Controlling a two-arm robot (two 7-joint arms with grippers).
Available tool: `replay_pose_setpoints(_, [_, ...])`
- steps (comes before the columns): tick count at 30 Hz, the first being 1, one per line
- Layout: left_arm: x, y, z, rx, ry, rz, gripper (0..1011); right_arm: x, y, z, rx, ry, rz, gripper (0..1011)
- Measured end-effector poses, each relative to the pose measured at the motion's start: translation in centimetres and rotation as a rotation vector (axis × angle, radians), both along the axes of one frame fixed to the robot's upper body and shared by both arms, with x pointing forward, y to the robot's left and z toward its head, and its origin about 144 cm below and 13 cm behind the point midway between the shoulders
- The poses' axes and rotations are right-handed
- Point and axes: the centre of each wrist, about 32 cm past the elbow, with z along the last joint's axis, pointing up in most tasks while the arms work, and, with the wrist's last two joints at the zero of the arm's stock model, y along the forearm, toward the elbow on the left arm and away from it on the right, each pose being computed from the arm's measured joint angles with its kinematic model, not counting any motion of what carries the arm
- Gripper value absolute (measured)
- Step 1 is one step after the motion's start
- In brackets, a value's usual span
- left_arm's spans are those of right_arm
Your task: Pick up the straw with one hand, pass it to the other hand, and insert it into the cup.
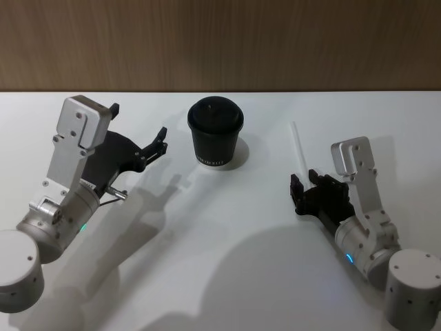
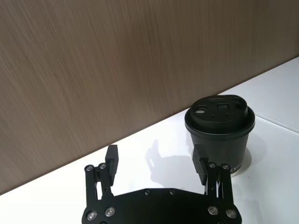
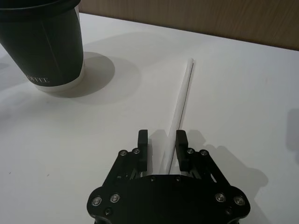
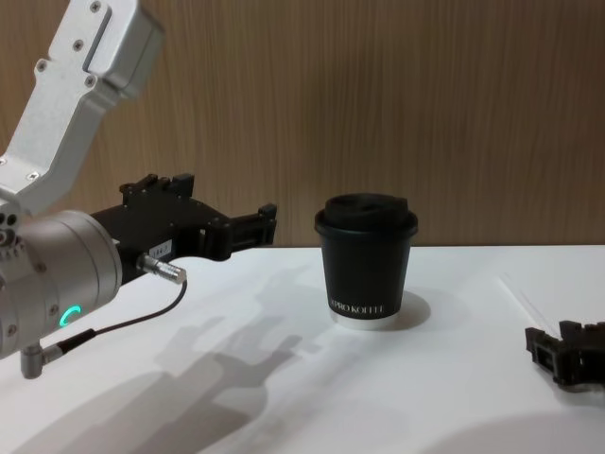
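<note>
Right wrist view: straw straddled for pickup.
Fingers of the right gripper are set apart around it; the left gripper, also spread, is held left of the cup.

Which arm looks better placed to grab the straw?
The right. The right gripper sits low over the table, open fingers either side of the straw near its end. The left gripper hangs raised and open beyond the cup, away from the straw.
</note>
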Motion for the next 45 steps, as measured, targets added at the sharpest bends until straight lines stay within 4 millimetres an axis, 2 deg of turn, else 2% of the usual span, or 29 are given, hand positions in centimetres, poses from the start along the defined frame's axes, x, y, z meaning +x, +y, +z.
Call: replay_pose_setpoints(45, [0.00,0.00,0.00,0.000,0.000,0.000,1000,0.01,0.02,-0.02,0.000,-0.002,0.000,83])
